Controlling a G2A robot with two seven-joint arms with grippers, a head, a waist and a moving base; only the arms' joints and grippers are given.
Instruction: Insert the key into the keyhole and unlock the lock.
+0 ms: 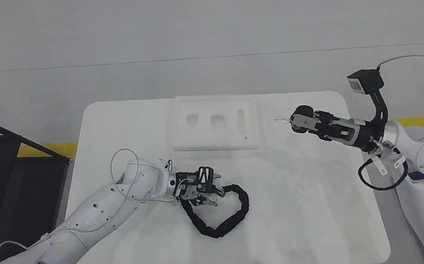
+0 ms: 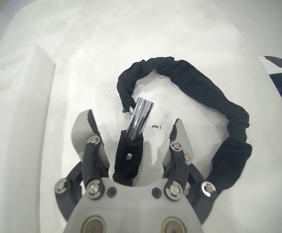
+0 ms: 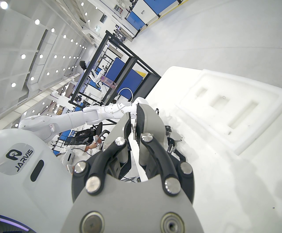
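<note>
Two arms stood well apart in the top view: the right gripper held the key, blade aimed left toward the foam tray, not at the lock. Left wrist view: spread fingers straddled the lock's chrome cylinder, untouched, its axis pointing away from the wrist. Right wrist view: pads pinched the key.

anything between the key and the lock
Nothing visible. Bare table lies between the key in the right gripper and the lock, the foam tray beside that path; the open left gripper flanks the lock.
</note>
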